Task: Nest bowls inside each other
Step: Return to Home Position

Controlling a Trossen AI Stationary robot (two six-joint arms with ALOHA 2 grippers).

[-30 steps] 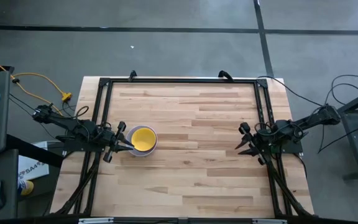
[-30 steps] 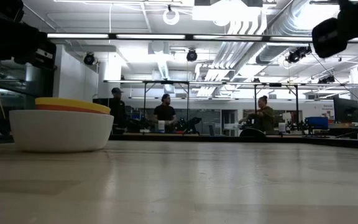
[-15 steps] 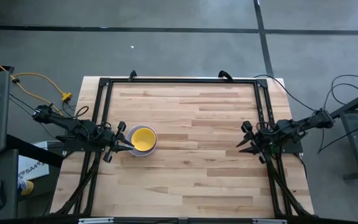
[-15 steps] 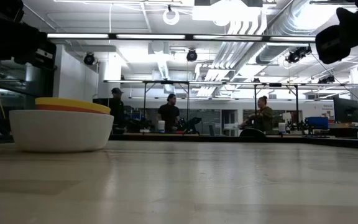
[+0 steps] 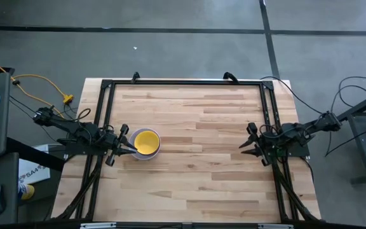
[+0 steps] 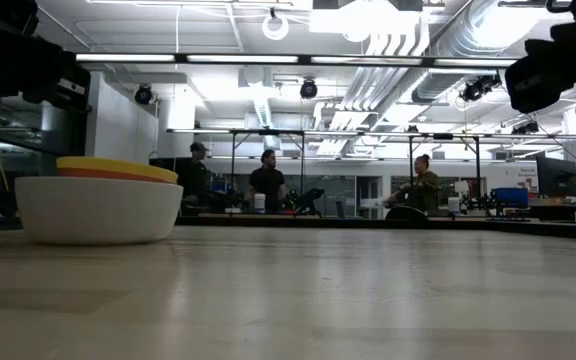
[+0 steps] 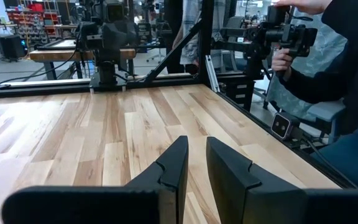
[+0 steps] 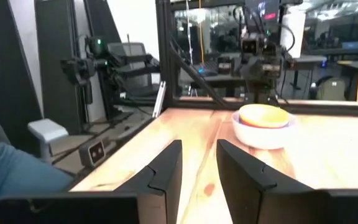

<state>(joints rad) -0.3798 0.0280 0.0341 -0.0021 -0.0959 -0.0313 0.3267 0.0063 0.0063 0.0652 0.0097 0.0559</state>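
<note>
Nesting looks complete to me, and the step in hand is bringing both arms back to rest. One stack of bowls point(image 5: 147, 142) stands on the left part of the wooden table point(image 5: 202, 178). The yellow bowl point(image 5: 147, 141) sits innermost on top and the white bowl point(image 6: 98, 210) is the outer shell. I cannot make out the bowls between them.

The left gripper point(image 5: 126, 144) is raised at the table's left side, pointing right, just beside the stack's left rim. Its fingers are parted by a narrow gap and hold nothing. The next move, as I judge it, calls for leaving this gripper where it is, without nudging the stack.

The right gripper point(image 5: 245, 145) sits at the table's right edge, pointing left, well apart from the bowls. Its fingers are spread a little wider and are also empty.
</note>
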